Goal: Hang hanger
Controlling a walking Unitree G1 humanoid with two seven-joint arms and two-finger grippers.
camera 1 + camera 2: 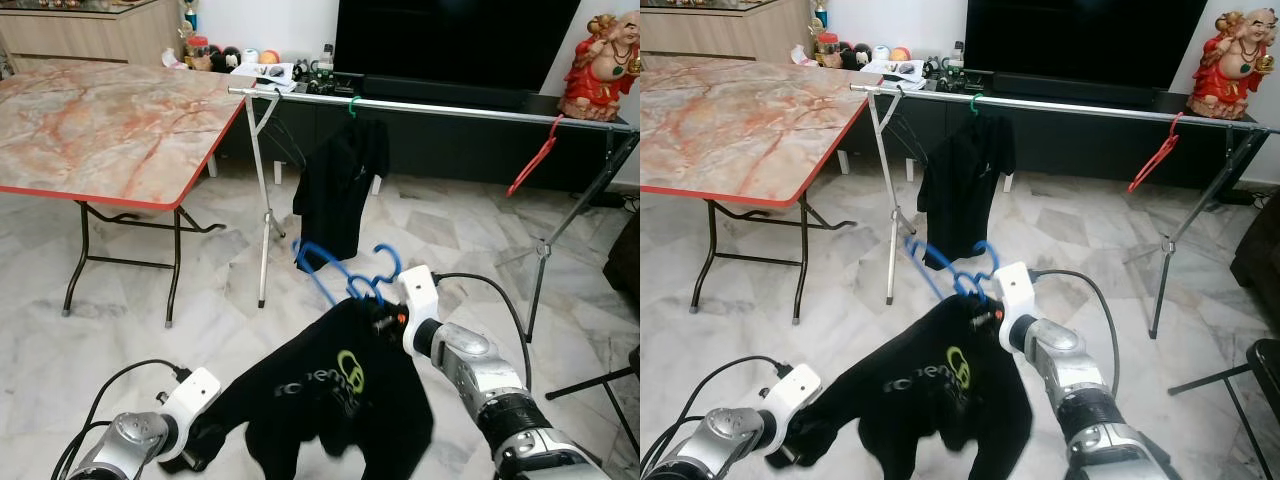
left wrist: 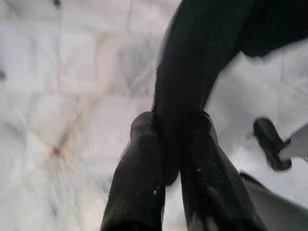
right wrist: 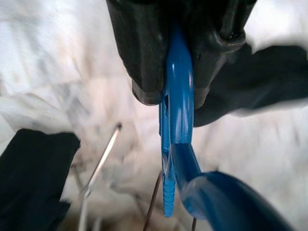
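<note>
Between right fingers [image 3: 144, 53]: blue hanger [image 3: 179, 115].

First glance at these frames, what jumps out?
The black T-shirt on the blue hanger, held up low in the foreground: the right pincer is clamped on the hanger, the left pincer pinches a hanging fold of the shirt. Behind it runs the metal drying rack, with another black shirt hanging left of the middle and a bare red hanger toward the right end.

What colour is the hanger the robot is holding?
Blue hanger, clamped in the right gripper; clearest in the right wrist view.
</note>
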